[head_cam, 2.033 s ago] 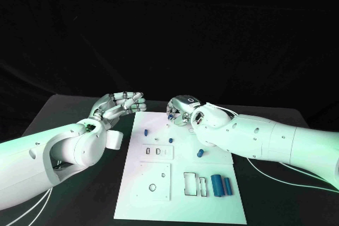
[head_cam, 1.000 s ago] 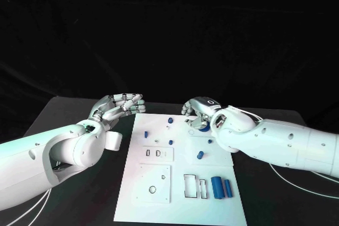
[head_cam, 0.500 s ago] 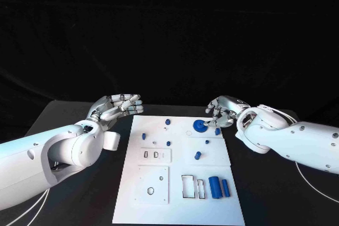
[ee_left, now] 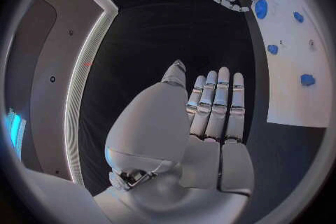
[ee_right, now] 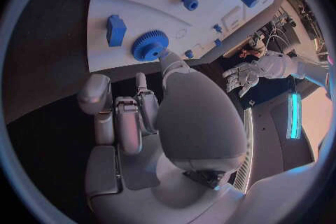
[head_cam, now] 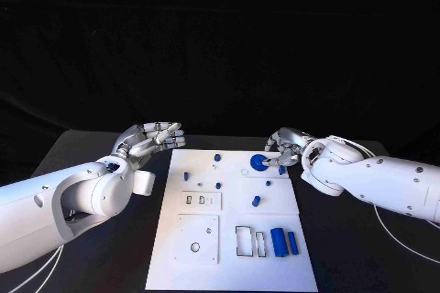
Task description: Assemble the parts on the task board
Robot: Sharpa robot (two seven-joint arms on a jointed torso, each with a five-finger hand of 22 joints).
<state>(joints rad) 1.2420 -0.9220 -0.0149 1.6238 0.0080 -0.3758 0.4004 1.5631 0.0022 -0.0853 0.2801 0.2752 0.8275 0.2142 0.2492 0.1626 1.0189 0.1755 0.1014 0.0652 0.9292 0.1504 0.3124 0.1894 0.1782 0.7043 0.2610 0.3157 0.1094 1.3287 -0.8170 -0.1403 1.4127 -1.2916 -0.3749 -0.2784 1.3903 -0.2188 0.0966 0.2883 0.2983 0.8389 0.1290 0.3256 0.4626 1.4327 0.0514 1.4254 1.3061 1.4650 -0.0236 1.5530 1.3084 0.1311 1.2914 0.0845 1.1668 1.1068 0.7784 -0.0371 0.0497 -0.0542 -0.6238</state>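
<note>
Your right hand (head_cam: 286, 148) at far right corner of task board (head_cam: 234, 255), fingertip touching blue gear (head_cam: 259, 162) lying there, grasping nothing. Left hand (head_cam: 151, 139) released, well apart, off board.

Task board (head_cam: 275, 267) lies mid-table (head_cam: 82, 153), long axis running away from the robot. Gear (head_cam: 259, 163) on its far right corner; right hand (head_cam: 286, 148) just beside it, one fingertip touching. Two cylinders (head_cam: 284, 242) lie side by side on the near right part. Left hand (head_cam: 151, 139) off the board's far left corner, above the table.
</note>
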